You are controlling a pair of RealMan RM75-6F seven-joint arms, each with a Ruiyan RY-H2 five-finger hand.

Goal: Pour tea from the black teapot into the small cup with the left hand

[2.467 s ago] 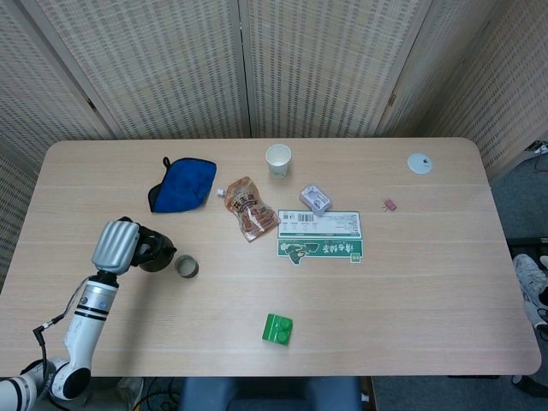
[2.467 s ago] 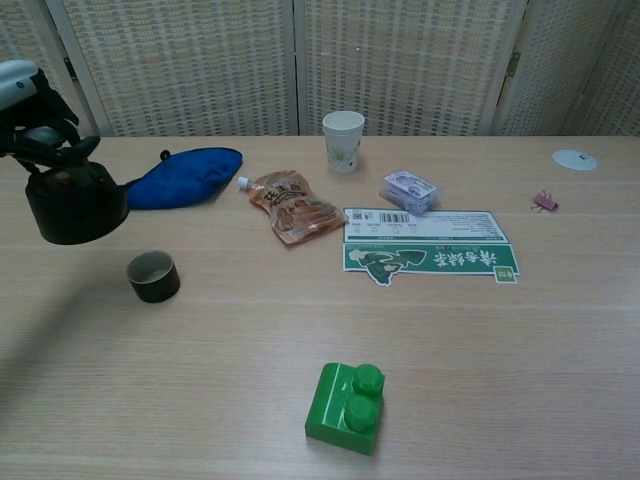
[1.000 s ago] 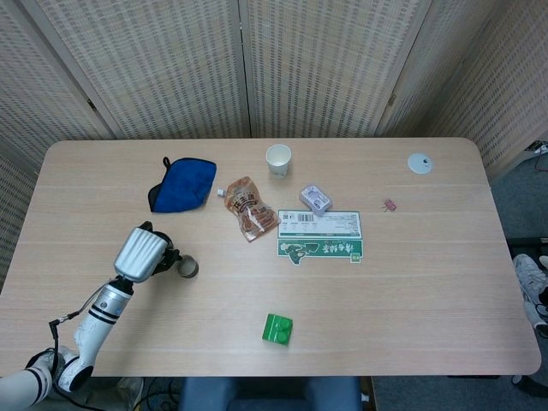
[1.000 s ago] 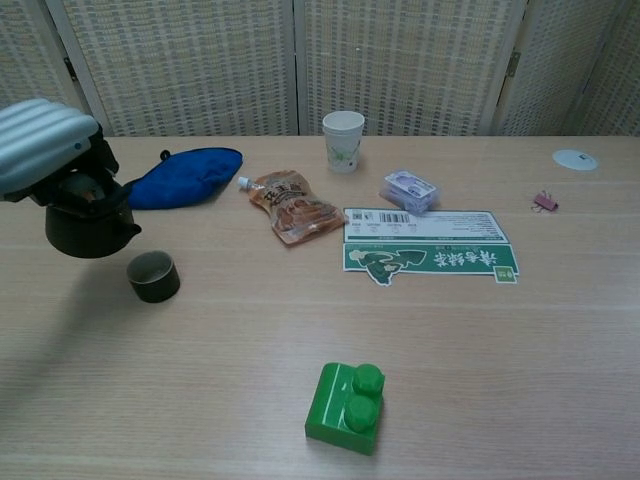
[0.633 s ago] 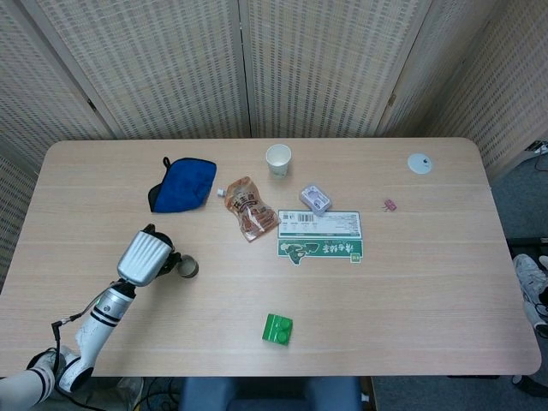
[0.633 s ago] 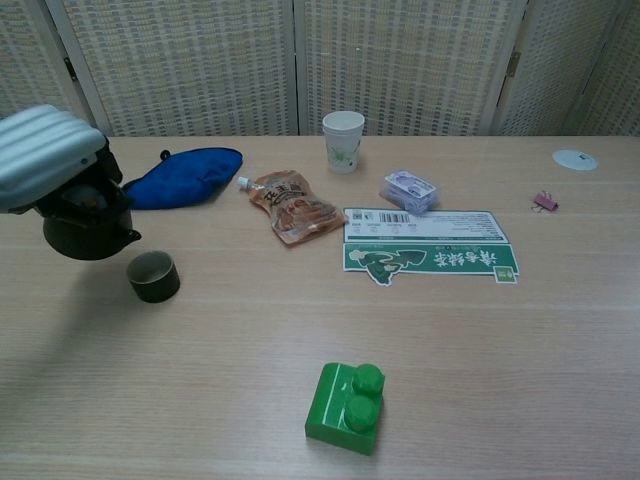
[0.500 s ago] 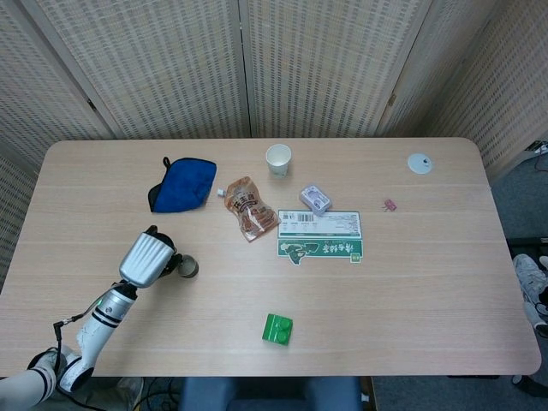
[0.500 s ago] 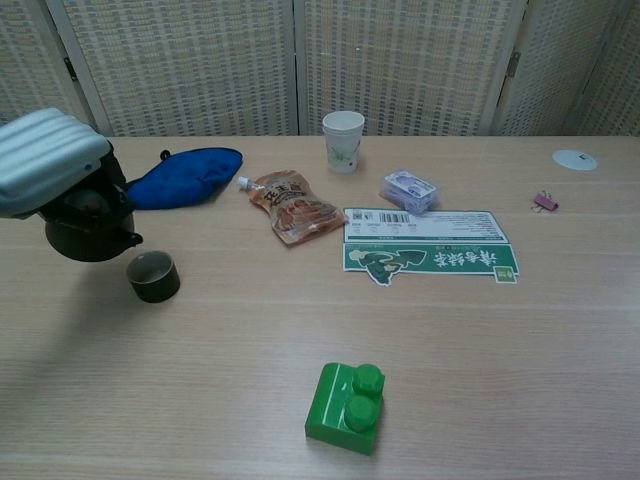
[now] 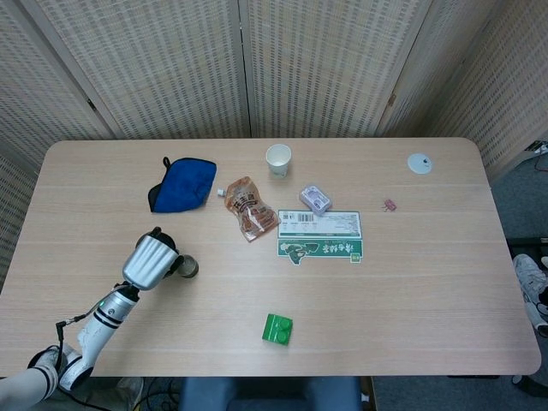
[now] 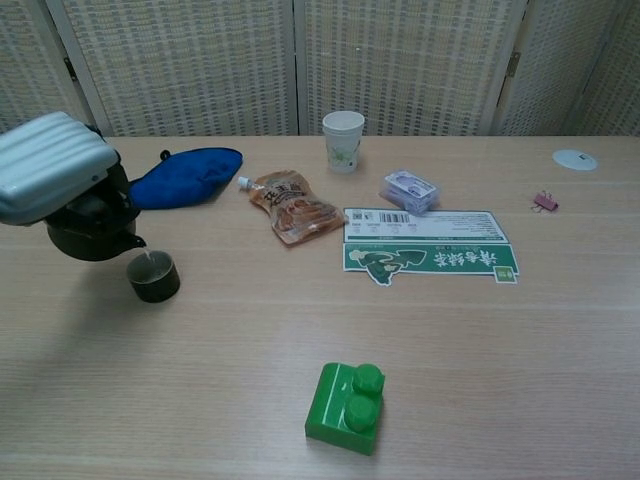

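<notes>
My left hand (image 10: 50, 180) (image 9: 150, 261) grips the black teapot (image 10: 92, 232) and holds it above the table, tilted toward the small dark cup (image 10: 152, 276) (image 9: 187, 267). In the chest view the spout sits just over the cup's left rim, and a thin stream seems to reach the cup. From the head camera my hand covers nearly all of the teapot. The cup stands upright on the table, just right of the hand. My right hand appears in neither view.
A blue pouch (image 10: 185, 176) lies behind the teapot. Further right are a snack packet (image 10: 294, 219), a white paper cup (image 10: 343, 140), a small wrapped pack (image 10: 408, 190) and a green-and-white box (image 10: 430, 257). A green brick (image 10: 346, 407) sits near the front edge.
My left hand has lowered the teapot toward the cup and tipped it further, so the spout now hangs over the cup's rim. The cup has not moved.
</notes>
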